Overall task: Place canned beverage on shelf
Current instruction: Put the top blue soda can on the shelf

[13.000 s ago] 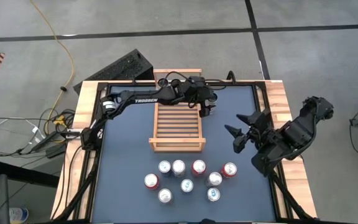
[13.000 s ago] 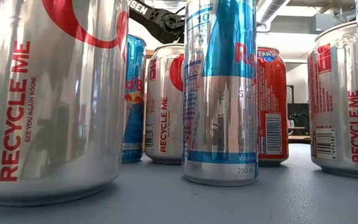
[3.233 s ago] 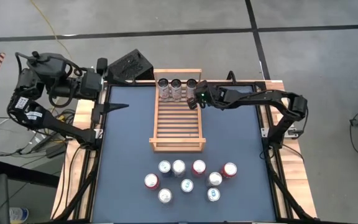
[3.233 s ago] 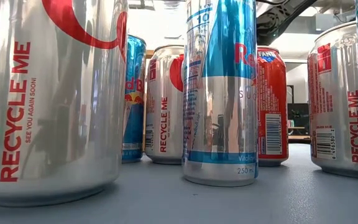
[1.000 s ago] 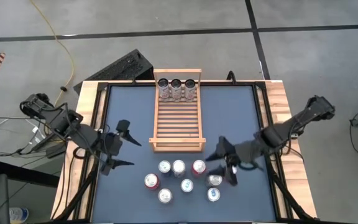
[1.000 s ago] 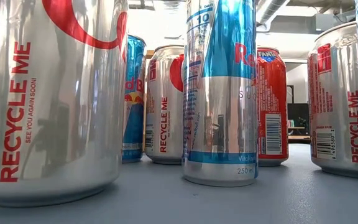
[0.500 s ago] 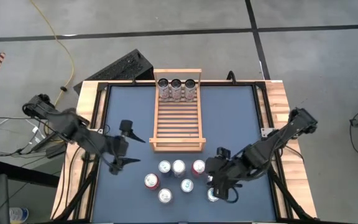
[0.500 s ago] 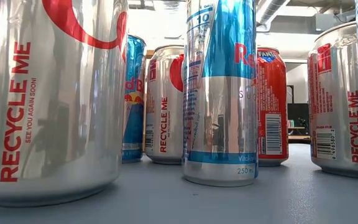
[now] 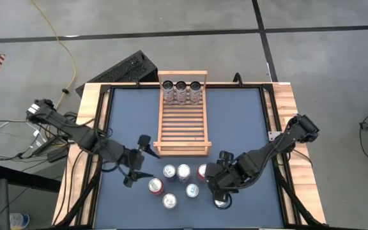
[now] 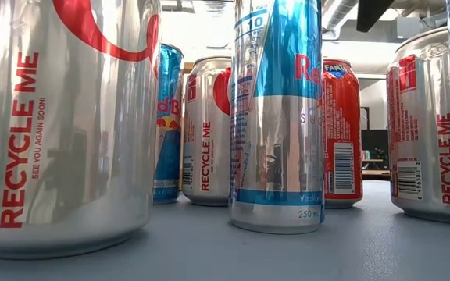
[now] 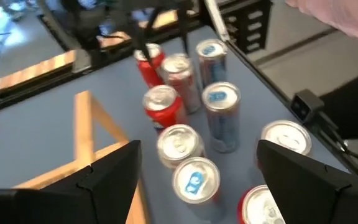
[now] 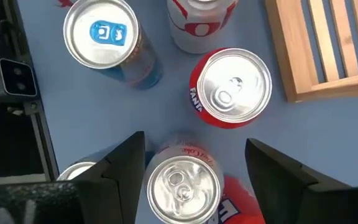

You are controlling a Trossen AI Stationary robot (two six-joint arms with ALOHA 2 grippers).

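The light-wood slatted shelf [image 9: 182, 121] lies at the table's middle and far side, with three cans [image 9: 181, 90] upright in a row at its far end. Several more cans [image 9: 183, 171] stand upright in a cluster on the blue table top between the shelf and the table's near edge. My right gripper [image 12: 194, 155] hangs open, pointing steeply down over the cluster's right side. Its fingers stand apart on either side of a silver can [image 12: 182, 186], next to a red can [image 12: 232, 90]. My left gripper [image 9: 140, 160] is open, left of the cluster, facing the cans [image 11: 179, 143].
The shelf's near rail [image 9: 182, 149] lies just beyond the cluster, and its corner [image 12: 319, 56] shows in the right wrist view. A black frame [image 9: 104, 121] edges the table. A dark box [image 9: 130, 68] sits beyond the far left corner. The low view is filled with close cans [image 10: 276, 117].
My right gripper has gone toward the table's near edge and tipped from nearly level to steeply down over the cluster's right cans, staying open. My left gripper has risen and gone left toward the cluster, still open. No can has moved.
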